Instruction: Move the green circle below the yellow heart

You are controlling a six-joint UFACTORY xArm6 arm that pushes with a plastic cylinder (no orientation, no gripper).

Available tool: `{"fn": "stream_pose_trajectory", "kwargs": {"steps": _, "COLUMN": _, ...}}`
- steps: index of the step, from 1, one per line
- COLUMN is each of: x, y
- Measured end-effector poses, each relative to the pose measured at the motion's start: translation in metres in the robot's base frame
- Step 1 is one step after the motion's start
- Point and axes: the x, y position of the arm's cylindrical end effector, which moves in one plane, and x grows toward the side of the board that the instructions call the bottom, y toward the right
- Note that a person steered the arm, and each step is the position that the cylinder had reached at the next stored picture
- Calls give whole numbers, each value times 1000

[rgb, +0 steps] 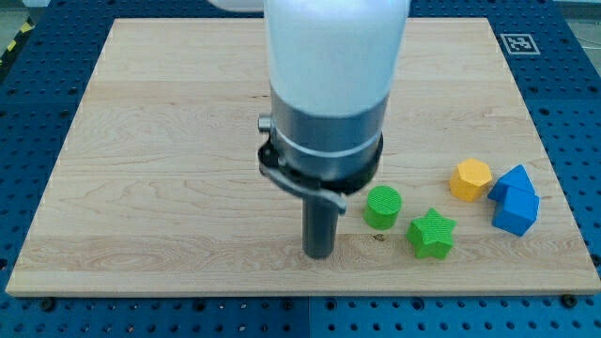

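The green circle lies on the wooden board at the lower right of centre. My tip rests on the board just to the view's left of it and slightly lower, with a small gap between them. The only yellow block in view sits to the right of the green circle and a little higher. Its outline looks more like a hexagon than a heart. The arm's wide white and grey body hides the middle of the board behind it.
A green star lies right next to the green circle, at its lower right. Two blue blocks sit together right of the yellow block, near the board's right edge. The board's bottom edge runs close below my tip.
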Motion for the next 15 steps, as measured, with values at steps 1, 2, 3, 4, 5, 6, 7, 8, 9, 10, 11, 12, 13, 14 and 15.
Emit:
{"fn": "stream_pose_trajectory", "kwargs": {"steps": 1, "x": 12, "y": 1}}
{"fn": "stream_pose_trajectory", "kwargs": {"steps": 2, "x": 12, "y": 2}}
{"fn": "stream_pose_trajectory", "kwargs": {"steps": 3, "x": 12, "y": 2}}
{"fn": "stream_pose_trajectory", "kwargs": {"steps": 4, "x": 23, "y": 14}}
{"fn": "stream_pose_trajectory", "kwargs": {"steps": 5, "x": 24, "y": 30}}
{"fn": "stream_pose_trajectory", "kwargs": {"steps": 6, "x": 23, "y": 55}}
{"fn": "stream_pose_trajectory", "kwargs": {"steps": 7, "x": 17, "y": 82}}
{"fn": "stream_pose_trajectory", "kwargs": {"steps": 8, "x": 17, "y": 97}}
{"fn": "stream_pose_trajectory", "kwargs": {"steps": 9, "x": 6, "y": 97}}
{"fn": "stream_pose_trajectory", "kwargs": {"steps": 10, "x": -11, "y": 97}}
{"fn": "stream_pose_trajectory", "kwargs": {"steps": 11, "x": -28, "y": 97}}
{"fn": "stream_pose_trajectory", "kwargs": {"steps": 12, "x": -44, "y": 93}}
{"fn": "stream_pose_trajectory", "kwargs": {"steps": 13, "x": -44, "y": 86}}
{"fn": "stream_pose_trajectory", "kwargs": {"steps": 14, "x": -44, "y": 68}}
{"fn": "stream_pose_trajectory", "kwargs": {"steps": 15, "x": -44, "y": 51}}
